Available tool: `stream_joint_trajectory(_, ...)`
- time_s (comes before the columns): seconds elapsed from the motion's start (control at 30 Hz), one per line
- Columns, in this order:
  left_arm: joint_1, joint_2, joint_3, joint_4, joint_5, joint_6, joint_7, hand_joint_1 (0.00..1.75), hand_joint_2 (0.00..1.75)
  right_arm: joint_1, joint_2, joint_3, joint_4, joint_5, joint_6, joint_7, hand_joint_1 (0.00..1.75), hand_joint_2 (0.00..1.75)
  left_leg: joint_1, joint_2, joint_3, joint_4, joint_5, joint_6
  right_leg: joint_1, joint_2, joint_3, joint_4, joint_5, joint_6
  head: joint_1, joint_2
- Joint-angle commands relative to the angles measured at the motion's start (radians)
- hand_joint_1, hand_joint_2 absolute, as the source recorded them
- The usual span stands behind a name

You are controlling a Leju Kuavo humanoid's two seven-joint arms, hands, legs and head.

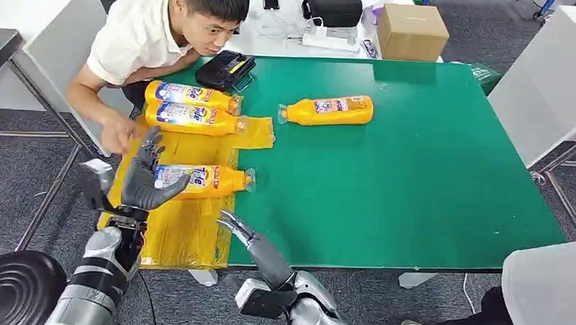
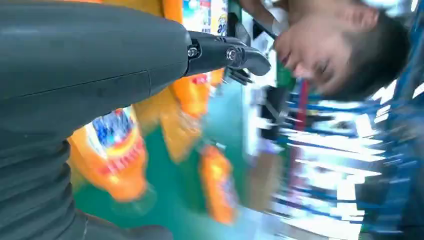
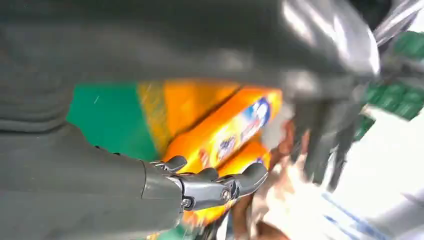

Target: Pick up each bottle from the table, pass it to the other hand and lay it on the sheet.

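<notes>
Three orange bottles lie on the yellow sheet at the left of the green table: two side by side at the back and one nearer me. My left hand is raised at that nearer bottle's base with fingers spread and the thumb reaching over its label; it grips nothing. The left wrist view, blurred, shows that bottle below my left hand. A further orange bottle lies on the bare green surface. My right hand hovers open at the table's front edge.
A person leans in at the back left, one hand close to the sheet's left edge. A black pouch lies at the table's back edge, a cardboard box behind it. Another person stands at the front right.
</notes>
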Motion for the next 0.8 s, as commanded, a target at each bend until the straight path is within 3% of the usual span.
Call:
stream_joint_trajectory(0.03, 0.279, -0.031, -0.014, -0.37, 0.12, -0.018, 0.038, 0.0, 1.75, 0.027, -0.132, -0.124, -0.166, 0.061, -0.049, 0.053, 0.0, 1.75, -0.001, 0.002, 0.002, -0.001, -0.001, 0.001, -0.001, 0.0, 0.002, -0.001, -0.001, 0.0, 0.001, 0.0)
stream_joint_trajectory(0.17, 0.356, -0.028, -0.101, -0.461, 0.073, 0.011, 0.012, 0.0, 1.75, 0.02, -0.171, -0.212, -0.156, 0.113, -0.079, 0.078, 0.0, 1.75, -0.001, -0.002, 0.001, 0.0, -0.001, 0.001, -0.001, -0.002, 0.001, -0.002, -0.001, 0.001, 0.0, 0.0)
stream_joint_trajectory(0.63, 0.341, -0.02, -0.096, -0.45, 0.076, 0.015, 0.012, 0.0, 1.75, 0.022, -0.159, -0.212, -0.152, 0.12, -0.076, 0.073, 0.0, 1.75, 0.0, -0.001, 0.0, -0.001, 0.0, 0.0, 0.0, -0.001, 0.001, -0.001, 0.0, 0.0, 0.0, 0.0)
stream_joint_trajectory(0.7, 0.366, -0.016, -0.126, -0.472, -0.014, 0.043, -0.014, 0.0, 1.75, 0.003, -0.186, -0.245, -0.125, 0.187, -0.139, 0.136, 0.0, 1.75, 0.0, -0.001, 0.001, -0.001, -0.001, 0.0, 0.0, -0.001, 0.001, -0.001, -0.001, 0.0, 0.0, 0.0)
stream_joint_trajectory(0.8, 0.396, -0.005, -0.164, -0.475, -0.15, 0.113, -0.046, 0.0, 1.75, -0.052, -0.235, -0.325, -0.051, 0.193, -0.133, 0.143, 0.0, 1.75, 0.0, -0.001, 0.001, -0.001, -0.001, 0.001, -0.001, -0.001, 0.002, -0.001, 0.0, 0.001, 0.0, 0.0)
